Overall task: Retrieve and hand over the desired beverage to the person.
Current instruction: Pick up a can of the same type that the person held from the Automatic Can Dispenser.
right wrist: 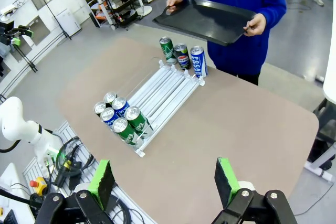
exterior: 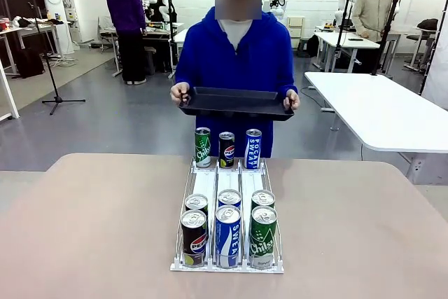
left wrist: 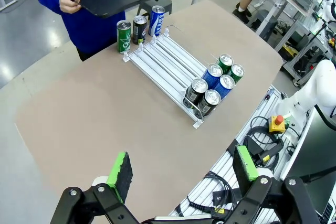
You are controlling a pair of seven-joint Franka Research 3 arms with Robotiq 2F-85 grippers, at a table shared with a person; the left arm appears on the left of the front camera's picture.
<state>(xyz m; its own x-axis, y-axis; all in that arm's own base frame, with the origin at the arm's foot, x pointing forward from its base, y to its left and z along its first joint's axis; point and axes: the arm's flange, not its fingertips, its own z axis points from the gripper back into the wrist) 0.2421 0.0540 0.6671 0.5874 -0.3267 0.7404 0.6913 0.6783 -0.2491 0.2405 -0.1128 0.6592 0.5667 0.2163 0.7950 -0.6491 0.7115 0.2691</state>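
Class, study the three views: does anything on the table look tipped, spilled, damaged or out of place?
Nothing stands out: all nine cans stand upright, the rack lies straight and unbroken, no liquid shows, and the person holds the tray in both hands.

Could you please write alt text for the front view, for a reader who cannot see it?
A person in a blue hoodie holds a black tray beyond a tan table. On it, a white three-lane rack carries six drink cans at the near end, with three cans standing at its far end.
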